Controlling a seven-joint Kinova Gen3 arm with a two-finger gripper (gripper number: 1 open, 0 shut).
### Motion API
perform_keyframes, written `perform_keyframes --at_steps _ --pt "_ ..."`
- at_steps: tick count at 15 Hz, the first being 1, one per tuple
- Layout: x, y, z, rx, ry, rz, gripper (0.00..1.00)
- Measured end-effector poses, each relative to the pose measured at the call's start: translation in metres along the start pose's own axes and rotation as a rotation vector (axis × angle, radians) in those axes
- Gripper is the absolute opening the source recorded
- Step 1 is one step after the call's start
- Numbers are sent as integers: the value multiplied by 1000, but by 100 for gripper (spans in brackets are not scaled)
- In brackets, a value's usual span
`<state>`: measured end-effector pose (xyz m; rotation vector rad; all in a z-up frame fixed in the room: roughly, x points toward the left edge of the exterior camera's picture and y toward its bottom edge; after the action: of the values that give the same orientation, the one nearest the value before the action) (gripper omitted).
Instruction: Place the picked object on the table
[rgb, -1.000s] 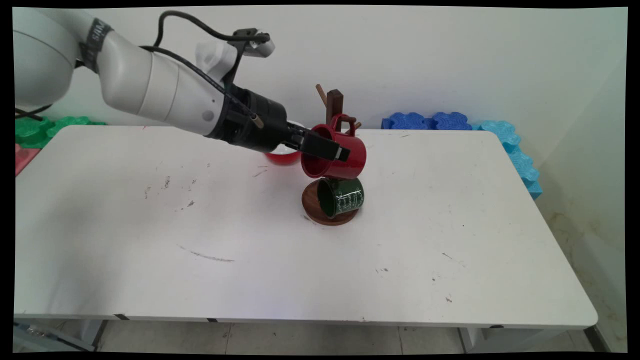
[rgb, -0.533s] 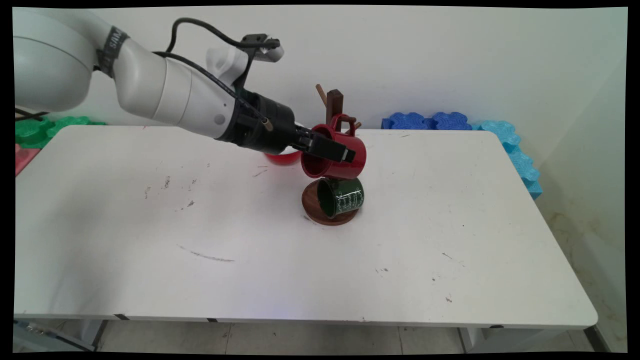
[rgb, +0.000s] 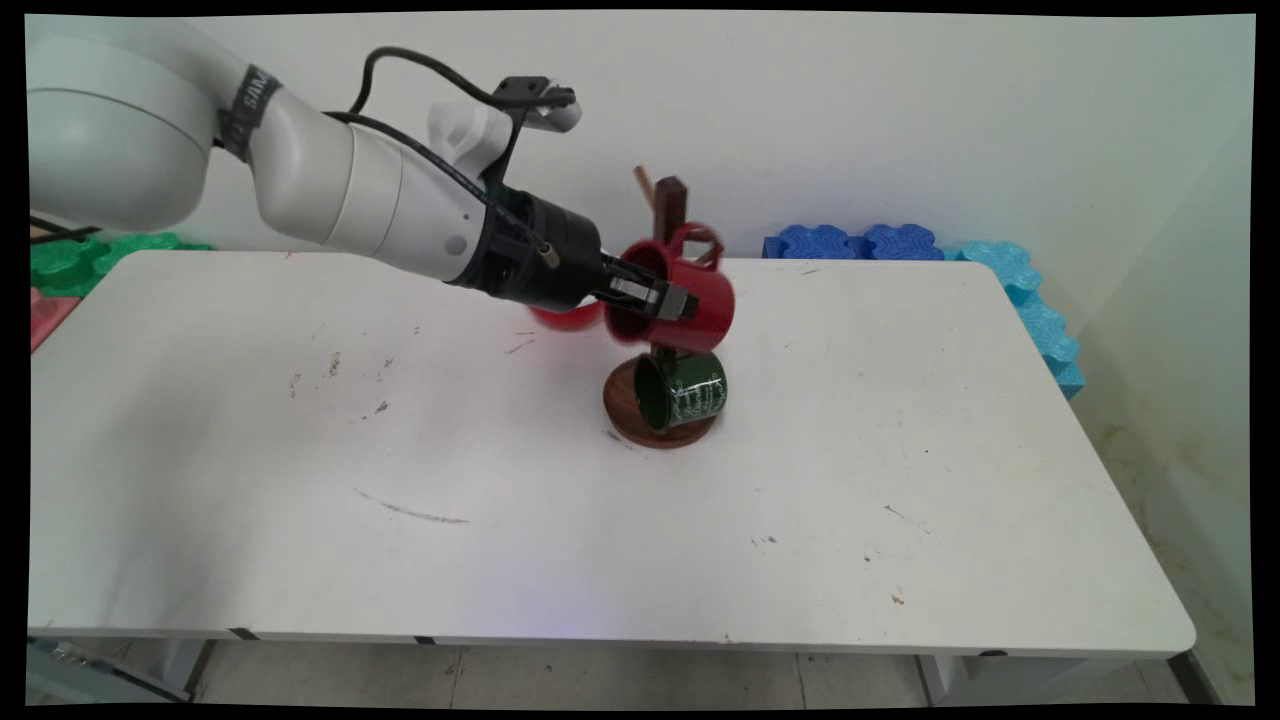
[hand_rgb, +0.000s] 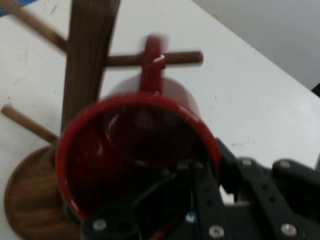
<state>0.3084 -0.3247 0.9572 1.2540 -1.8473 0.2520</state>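
While the gripper (rgb: 668, 300) is clamping the rim of one red mug (rgb: 690, 305), one finger inside and one outside, the mug is hanging tipped on its side with its handle (hand_rgb: 151, 62) hooked over a peg (hand_rgb: 175, 58) of the single wooden mug stand (rgb: 668, 205). One green mug (rgb: 685, 392) is hanging just below it, above the stand's round base (rgb: 625, 415). One red bowl (rgb: 565, 318) is sitting behind the gripper on the white table (rgb: 500, 520).

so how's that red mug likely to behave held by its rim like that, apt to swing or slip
The red mug looks glossy, probably enamel, so the tool pinching only its rim wall may slip or pivot. It looks stiff and probably light. Its handle sits at a peg of the wooden rack, so a snag could twist it.
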Motion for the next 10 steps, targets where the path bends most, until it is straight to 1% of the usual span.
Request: perform_keyframes --at_steps 10 --pt "3 -1 4 8 9 14 0"
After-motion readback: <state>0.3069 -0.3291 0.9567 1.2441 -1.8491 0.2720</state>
